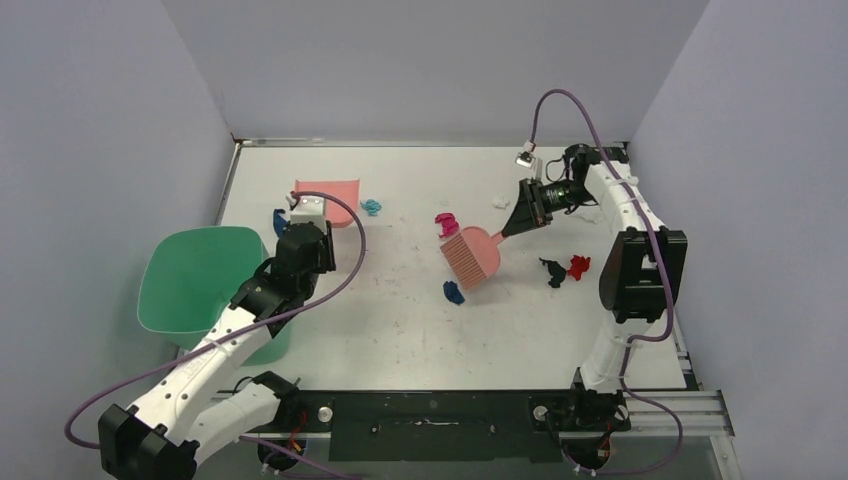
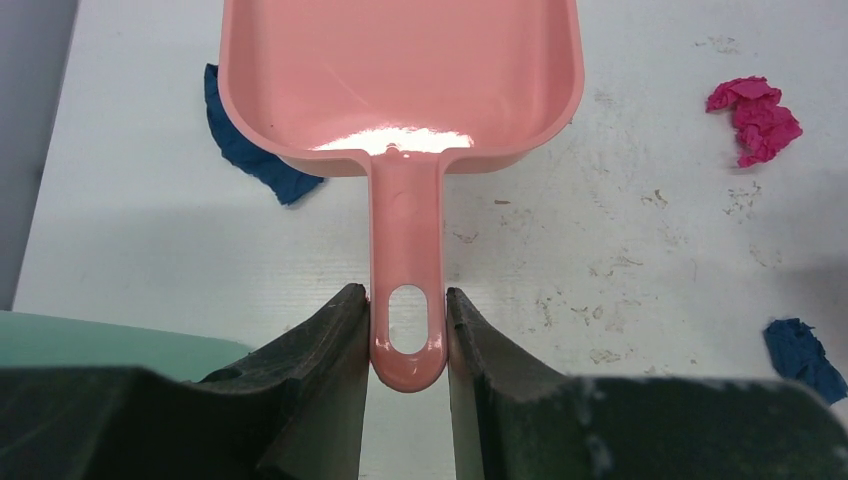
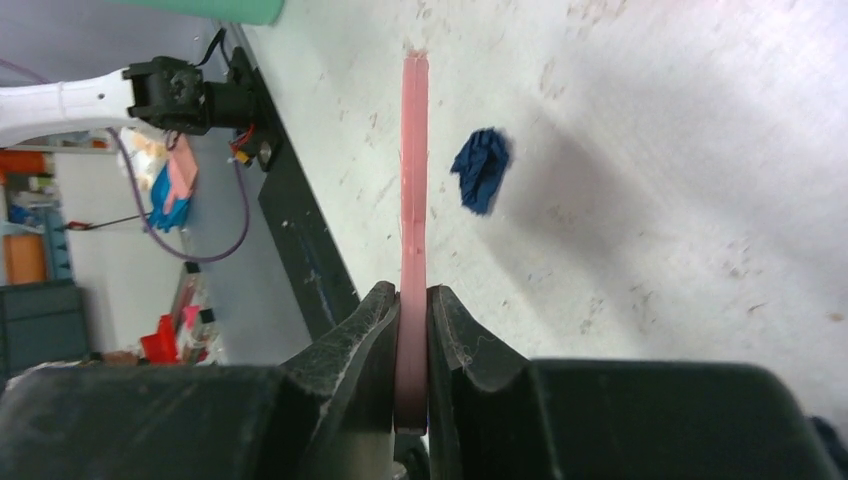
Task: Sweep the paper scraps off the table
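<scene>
My left gripper (image 1: 312,222) (image 2: 407,312) is shut on the handle of the pink dustpan (image 1: 330,195) (image 2: 400,80), which is held up over the table's far left. My right gripper (image 1: 519,220) (image 3: 412,300) is shut on the handle of the pink hand brush (image 1: 470,256) (image 3: 413,180), with its head over mid-table. Paper scraps lie scattered: dark blue (image 1: 279,220) (image 2: 245,145) beside the dustpan, teal (image 1: 371,207), magenta (image 1: 446,224) (image 2: 755,115), dark blue (image 1: 453,292) (image 3: 481,168) below the brush, black (image 1: 553,271), red (image 1: 578,266), white (image 1: 500,202).
A mint-green bin (image 1: 200,285) (image 2: 100,345) stands off the white table's (image 1: 400,340) left edge, next to my left arm. Grey walls close in the back and sides. The black base rail (image 1: 430,415) runs along the near edge.
</scene>
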### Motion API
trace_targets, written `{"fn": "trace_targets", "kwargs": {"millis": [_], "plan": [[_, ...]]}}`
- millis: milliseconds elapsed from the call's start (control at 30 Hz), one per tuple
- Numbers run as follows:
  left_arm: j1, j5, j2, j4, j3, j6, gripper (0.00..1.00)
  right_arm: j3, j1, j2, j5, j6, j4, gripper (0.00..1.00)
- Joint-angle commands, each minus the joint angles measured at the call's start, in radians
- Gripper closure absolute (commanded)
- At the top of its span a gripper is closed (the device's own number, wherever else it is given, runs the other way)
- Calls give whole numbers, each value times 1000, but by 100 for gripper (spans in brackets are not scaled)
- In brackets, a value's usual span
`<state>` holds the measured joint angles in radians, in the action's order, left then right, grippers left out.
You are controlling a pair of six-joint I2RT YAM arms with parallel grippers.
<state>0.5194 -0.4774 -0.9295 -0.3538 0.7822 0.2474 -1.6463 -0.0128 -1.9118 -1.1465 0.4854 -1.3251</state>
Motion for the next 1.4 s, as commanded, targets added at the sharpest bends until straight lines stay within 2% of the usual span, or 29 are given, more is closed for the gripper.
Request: {"fn": "trace_targets", "kwargs": {"millis": [0,67,167,200,367,467,667,800,867,933,1133,1367], "plan": [[-14,-37,39,70,-4,-1,100,-76,-62,56,83,-196,228,95],[-17,-40,56,80,-11,1,100,-79,-130,95,318,-294,413,95],[-26,-66,53,70,-6,-4,100,-95,-238,127,611,-250,581,95],[-30,-75,52,65,-3,-4,100,-101,-264,128,647,-213,624,95],[-48,-93,67,76,-10,19,100,-126,-387,134,694,15,773,95],[-67,-78,69,94,6,27,100,-107,-504,158,726,246,810,95],[-140,-67,-1,56,132,60,100,131,-772,262,891,725,969,95],[-282,77,-22,51,150,143,100,218,-868,284,856,897,1129,95],[-369,193,-16,74,139,176,100,212,-909,252,859,945,1172,95],[-402,241,-11,102,122,195,100,187,-940,203,861,977,1189,95],[-441,291,0,128,76,228,100,119,-1009,19,884,966,1354,95],[-450,332,28,148,54,236,100,-32,-1031,-183,923,921,1449,95]]}}
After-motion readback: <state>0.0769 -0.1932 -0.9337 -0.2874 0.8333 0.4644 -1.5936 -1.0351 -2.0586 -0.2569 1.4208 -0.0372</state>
